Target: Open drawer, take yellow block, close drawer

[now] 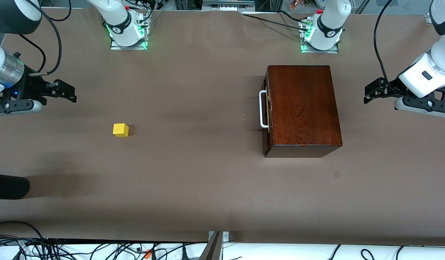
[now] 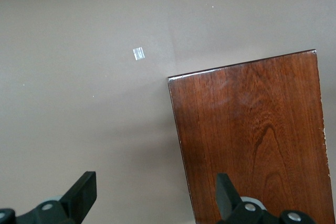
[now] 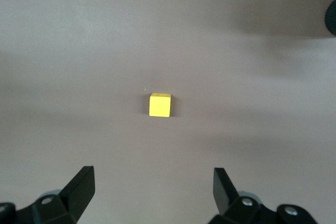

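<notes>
The dark reddish-brown wooden box (image 1: 301,108) stands toward the left arm's end of the table. Its drawer looks shut, and the white handle (image 1: 262,109) faces the right arm's end. The box top shows in the left wrist view (image 2: 252,140). The yellow block (image 1: 121,130) lies on the bare table toward the right arm's end, outside the box, and shows in the right wrist view (image 3: 159,105). My right gripper (image 1: 69,92) (image 3: 154,187) is open and empty, over the table beside the block. My left gripper (image 1: 368,94) (image 2: 156,190) is open and empty, beside the box's back end.
A small pale tape mark (image 1: 337,174) (image 2: 138,53) lies on the table nearer to the front camera than the box. A dark rounded object (image 1: 7,186) juts in at the right arm's end. Cables run along the table's front edge.
</notes>
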Motion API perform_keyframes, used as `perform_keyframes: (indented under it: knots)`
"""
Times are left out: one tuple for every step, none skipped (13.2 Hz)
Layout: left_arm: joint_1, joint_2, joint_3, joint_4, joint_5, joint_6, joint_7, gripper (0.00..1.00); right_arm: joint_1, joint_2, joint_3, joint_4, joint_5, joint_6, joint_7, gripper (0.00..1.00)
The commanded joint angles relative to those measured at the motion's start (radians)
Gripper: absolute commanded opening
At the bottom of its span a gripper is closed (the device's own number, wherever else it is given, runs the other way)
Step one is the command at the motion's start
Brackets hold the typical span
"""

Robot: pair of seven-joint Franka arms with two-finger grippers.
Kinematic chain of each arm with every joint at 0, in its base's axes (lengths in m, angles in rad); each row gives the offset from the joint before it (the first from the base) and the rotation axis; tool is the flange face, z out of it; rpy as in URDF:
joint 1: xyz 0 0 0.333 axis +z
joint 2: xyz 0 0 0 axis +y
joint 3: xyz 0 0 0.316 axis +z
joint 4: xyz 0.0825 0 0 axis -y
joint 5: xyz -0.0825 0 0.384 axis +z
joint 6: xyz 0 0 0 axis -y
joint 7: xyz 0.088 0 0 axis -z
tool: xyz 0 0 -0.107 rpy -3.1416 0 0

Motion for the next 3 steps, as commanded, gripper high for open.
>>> perform_keyframes:
  knots:
    - [0.003, -0.002, -0.004, 0.011, 0.014, -0.02, 0.02, 1.0, -0.007, 0.004, 0.007, 0.019, -0.005, -0.015, 0.011, 1.0]
    - [0.003, 0.001, -0.004, 0.011, 0.015, -0.018, 0.02, 1.0, -0.007, 0.004, 0.007, 0.019, -0.005, -0.015, 0.011, 1.0]
    - [0.005, 0.007, -0.004, 0.013, 0.015, -0.018, 0.021, 1.0, -0.007, 0.004, 0.007, 0.019, -0.005, -0.015, 0.011, 1.0]
